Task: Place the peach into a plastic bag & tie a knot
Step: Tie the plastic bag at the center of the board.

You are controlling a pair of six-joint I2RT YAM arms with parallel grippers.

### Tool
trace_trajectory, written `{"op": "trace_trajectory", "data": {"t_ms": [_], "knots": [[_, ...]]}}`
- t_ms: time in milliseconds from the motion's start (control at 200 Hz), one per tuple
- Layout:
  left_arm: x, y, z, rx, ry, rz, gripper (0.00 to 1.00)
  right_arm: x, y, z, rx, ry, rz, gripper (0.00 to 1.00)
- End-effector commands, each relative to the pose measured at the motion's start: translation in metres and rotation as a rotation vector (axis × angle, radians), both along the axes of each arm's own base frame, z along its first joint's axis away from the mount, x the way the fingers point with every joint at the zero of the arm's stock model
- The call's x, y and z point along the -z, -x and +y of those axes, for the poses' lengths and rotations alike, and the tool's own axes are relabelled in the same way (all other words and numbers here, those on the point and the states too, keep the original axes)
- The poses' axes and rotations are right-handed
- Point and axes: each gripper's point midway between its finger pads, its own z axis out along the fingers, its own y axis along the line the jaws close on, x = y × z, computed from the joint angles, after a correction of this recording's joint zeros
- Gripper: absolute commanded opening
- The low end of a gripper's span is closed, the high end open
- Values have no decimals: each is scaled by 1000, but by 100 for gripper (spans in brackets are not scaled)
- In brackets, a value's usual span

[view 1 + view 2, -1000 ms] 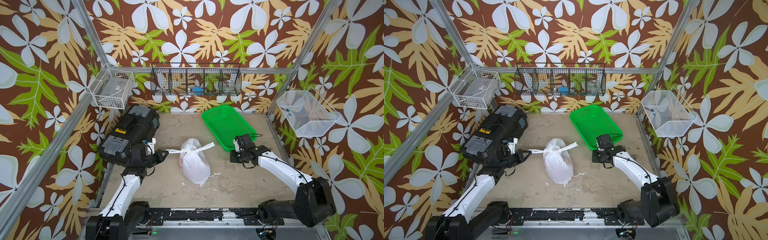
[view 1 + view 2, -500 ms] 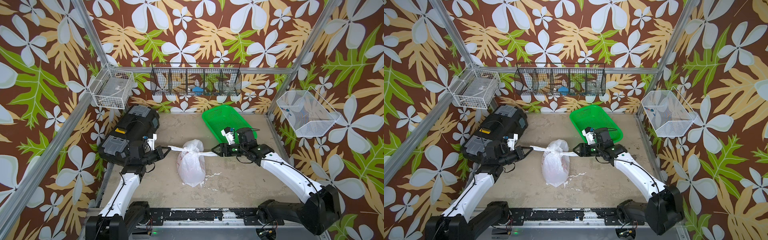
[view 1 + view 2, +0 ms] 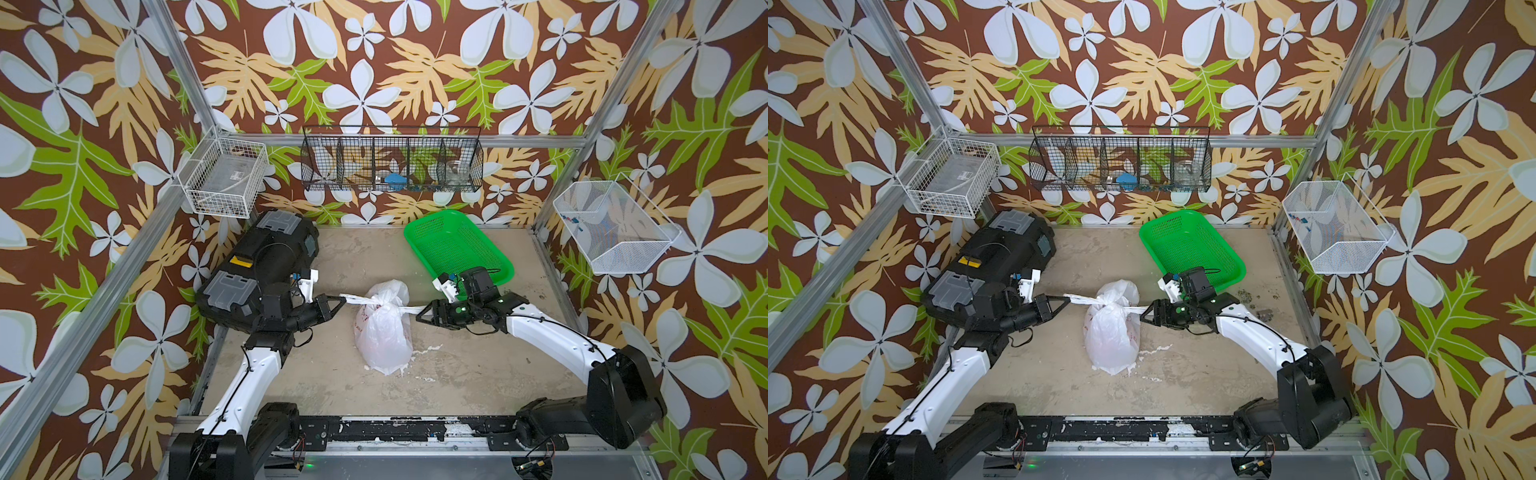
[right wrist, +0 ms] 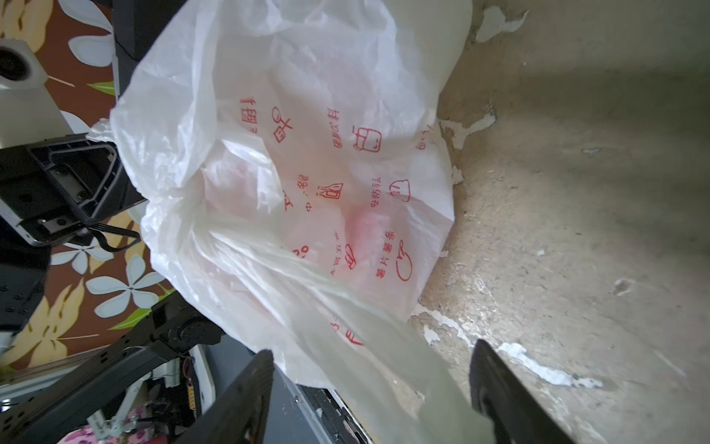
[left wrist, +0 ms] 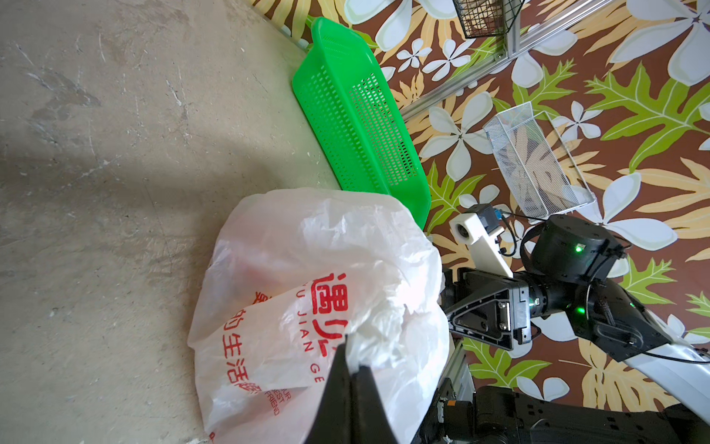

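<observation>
In both top views the plastic bag [image 3: 384,332] [image 3: 1111,332] lies at the middle of the tabletop [image 3: 478,374]. Its body sags toward the front edge. Its knot [image 3: 382,305] sits at the far end of that body. The two handle ends run out from the knot in one line, crosswise toward the left and right edges.

The left gripper [image 3: 337,301] is clenched on the left handle end, which is drawn taut. The right gripper [image 3: 420,312] meets the right handle end head-on, along that same line. Its jaws stand apart around the tip of the strip. The right arm is therefore the one placed to close and pull against the left.

A green basket [image 3: 453,245] sits near the back right corner, just behind the right wrist. A black case [image 3: 266,266] lies along the left edge behind the left arm. Neither crosses the pulling line.

In the left wrist view the jaws are pressed together on a white twisted bunch of film [image 5: 378,334]. The bag's red-printed body [image 5: 307,292] bulges just beyond them. The right arm's jaws sit on the bag's far side, their tips hidden by the film.

In the right wrist view the two fingers [image 4: 261,373] are spread wide. The flat handle strip [image 4: 307,276] runs between them without being pinched. A pink blush [image 4: 361,226] shows through the film, probably the peach, inside the bag body beyond the strip. I judge the closing must catch the strip near its tip, because the strip lies closer to one finger than to the other.
</observation>
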Motion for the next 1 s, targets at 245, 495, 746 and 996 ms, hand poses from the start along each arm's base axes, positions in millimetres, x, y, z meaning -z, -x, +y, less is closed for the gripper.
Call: {"op": "trace_trajectory", "data": {"t_ms": [245, 495, 746, 996], "knots": [[-3, 1, -3, 7, 1, -36, 0, -31, -30, 22, 160, -266, 20, 60], [-5, 2, -3, 6, 2, -42, 0, -23, -39, 19, 220, -259, 40, 28], [4, -5, 11, -67, -59, -21, 0, 13, -49, -20, 255, 125, -104, 0], [19, -14, 46, -199, -146, 35, 0, 36, -62, -128, 298, 948, -393, 0]]}}
